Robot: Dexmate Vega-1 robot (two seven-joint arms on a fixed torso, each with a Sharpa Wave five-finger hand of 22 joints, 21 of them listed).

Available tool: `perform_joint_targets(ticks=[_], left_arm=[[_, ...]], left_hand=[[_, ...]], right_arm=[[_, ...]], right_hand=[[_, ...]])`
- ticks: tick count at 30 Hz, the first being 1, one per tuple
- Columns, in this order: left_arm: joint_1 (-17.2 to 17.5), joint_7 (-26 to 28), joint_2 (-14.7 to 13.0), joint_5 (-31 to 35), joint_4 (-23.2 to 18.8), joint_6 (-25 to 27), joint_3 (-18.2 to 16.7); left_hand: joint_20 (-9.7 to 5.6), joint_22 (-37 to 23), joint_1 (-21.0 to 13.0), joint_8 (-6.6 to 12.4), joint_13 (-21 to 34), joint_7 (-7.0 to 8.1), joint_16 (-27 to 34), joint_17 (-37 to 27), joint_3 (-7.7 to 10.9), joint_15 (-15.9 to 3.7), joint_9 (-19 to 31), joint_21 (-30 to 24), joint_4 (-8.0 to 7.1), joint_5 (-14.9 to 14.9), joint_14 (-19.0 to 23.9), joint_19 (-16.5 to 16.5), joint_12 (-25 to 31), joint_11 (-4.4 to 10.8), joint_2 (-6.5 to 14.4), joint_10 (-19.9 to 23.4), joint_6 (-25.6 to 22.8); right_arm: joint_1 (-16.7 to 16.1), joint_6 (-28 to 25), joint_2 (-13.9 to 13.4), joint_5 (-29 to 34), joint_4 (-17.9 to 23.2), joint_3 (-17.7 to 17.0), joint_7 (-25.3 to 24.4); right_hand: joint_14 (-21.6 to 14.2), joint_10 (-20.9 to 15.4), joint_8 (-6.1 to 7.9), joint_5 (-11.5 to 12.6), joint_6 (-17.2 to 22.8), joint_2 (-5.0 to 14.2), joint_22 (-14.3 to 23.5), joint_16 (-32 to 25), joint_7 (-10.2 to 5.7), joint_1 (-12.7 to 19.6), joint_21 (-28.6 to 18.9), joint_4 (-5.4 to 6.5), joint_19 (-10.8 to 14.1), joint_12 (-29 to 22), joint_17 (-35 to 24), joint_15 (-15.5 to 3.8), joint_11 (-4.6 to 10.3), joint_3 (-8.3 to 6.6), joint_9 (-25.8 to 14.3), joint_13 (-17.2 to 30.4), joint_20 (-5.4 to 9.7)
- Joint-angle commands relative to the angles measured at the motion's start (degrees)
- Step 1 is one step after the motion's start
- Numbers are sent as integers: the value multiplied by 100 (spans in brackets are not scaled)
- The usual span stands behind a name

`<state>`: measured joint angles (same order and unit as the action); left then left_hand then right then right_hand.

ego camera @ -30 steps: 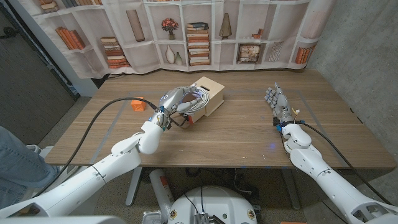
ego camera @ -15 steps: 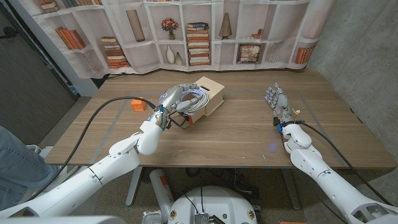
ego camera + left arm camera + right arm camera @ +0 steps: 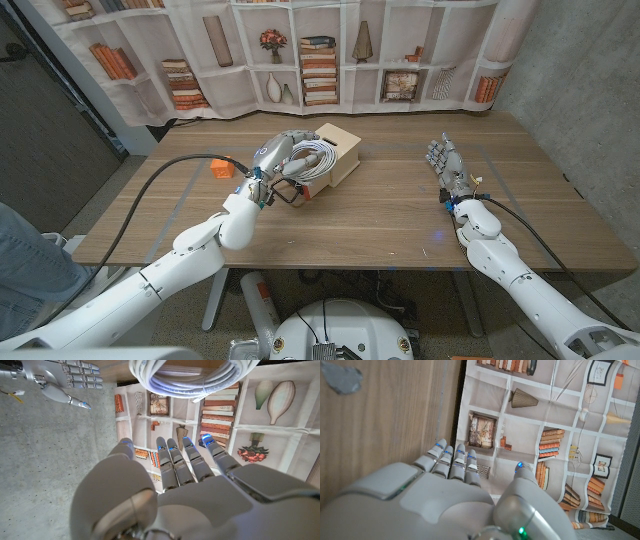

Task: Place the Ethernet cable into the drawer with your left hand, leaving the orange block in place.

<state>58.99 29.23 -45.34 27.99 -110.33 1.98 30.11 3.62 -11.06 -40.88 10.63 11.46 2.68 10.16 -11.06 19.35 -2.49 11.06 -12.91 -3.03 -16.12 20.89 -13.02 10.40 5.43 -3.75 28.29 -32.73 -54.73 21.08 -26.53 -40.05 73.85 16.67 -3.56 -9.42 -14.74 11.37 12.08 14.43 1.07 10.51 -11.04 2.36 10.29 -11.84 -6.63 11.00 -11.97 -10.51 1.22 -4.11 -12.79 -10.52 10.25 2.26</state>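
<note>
The left hand (image 3: pixel 279 158) has drawn back a little, fingers apart. The cable (image 3: pixel 313 158) now lies in the drawer (image 3: pixel 334 153). The right hand (image 3: pixel 446 163) waits, fingers apart.

A wooden desk (image 3: pixel 380 215) with a visible grain runs across the scene in front of a curtain printed with bookshelves. A small orange block (image 3: pixel 222 168) sits on the desk toward its left side. Near the middle stands a light wooden drawer box (image 3: pixel 343 152), well apart from the block.
</note>
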Motion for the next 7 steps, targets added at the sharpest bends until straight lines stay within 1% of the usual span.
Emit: perform_joint_targets(ticks=[1,7], left_arm=[[98,3,-63,44,-208,93,-89],[142,-6,-99,2,-246,96,-143]], left_hand=[[54,-19,51,21,16,10,16,-12,-8,-77,27,20,-37,-29,-53,47,-1,-8,21,-75,57],[88,-21,64,24,17,17,12,-11,-14,-82,27,33,-44,-37,-121,89,1,2,25,-135,101]], right_arm=[[-33,-24,-16,10,78,10,-28],[-38,-54,-36,48,162,23,-78]], right_hand=[[-56,-64,-18,-11,42,60,16,11,17,25,7,-4,52,-13,-28,-16,2,1,-17,27,142],[-52,-64,-18,-12,44,61,16,12,18,27,8,-4,50,-13,-28,-5,4,1,-17,27,140]])
